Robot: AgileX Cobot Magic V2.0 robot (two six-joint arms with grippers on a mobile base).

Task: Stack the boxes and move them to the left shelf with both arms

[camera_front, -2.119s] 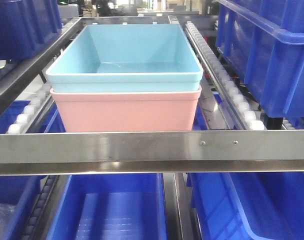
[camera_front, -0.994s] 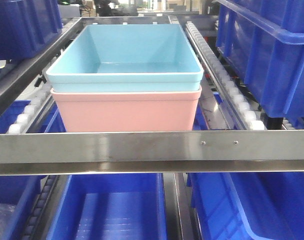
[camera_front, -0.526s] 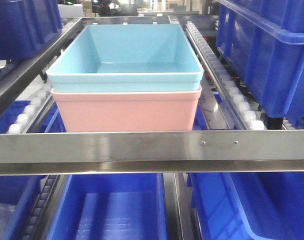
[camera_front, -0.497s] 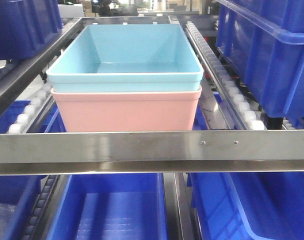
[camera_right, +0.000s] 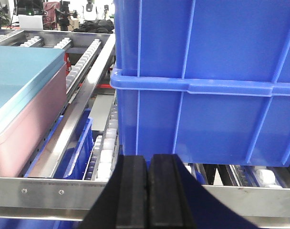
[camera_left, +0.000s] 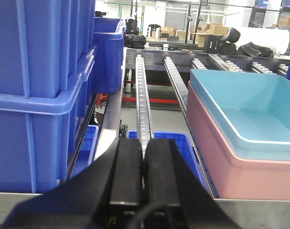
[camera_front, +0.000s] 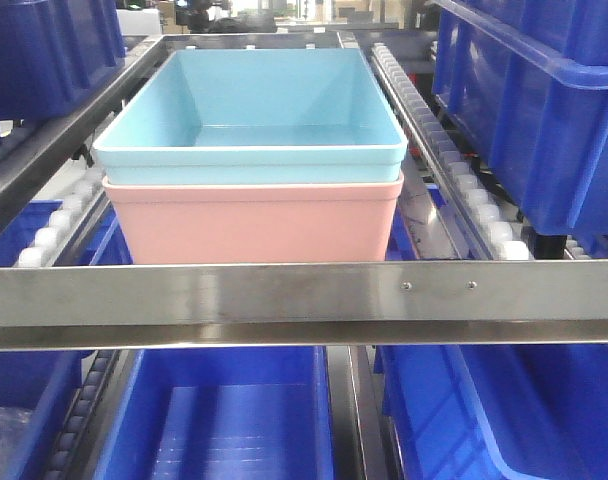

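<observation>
The turquoise box [camera_front: 249, 110] sits nested in the pink box [camera_front: 254, 222], and the stack rests on the left shelf [camera_front: 304, 300] between its white roller rails, just behind the steel front bar. Neither gripper shows in the front view. In the left wrist view my left gripper [camera_left: 143, 143] is shut with nothing in it, left of the stacked turquoise box [camera_left: 252, 102] and pink box [camera_left: 231, 162] and apart from them. In the right wrist view my right gripper [camera_right: 149, 158] is shut and empty, to the right of the pink box [camera_right: 21, 129], over the front bar [camera_right: 40, 195].
Dark blue ribbed bins [camera_front: 544, 100] stand on the neighbouring rack to the right, more [camera_front: 44, 50] on the left. Open blue bins [camera_front: 224, 420] sit on the level below. A large blue bin [camera_right: 207, 81] fills the right wrist view, another [camera_left: 40, 86] the left wrist view.
Nothing has moved in the front view.
</observation>
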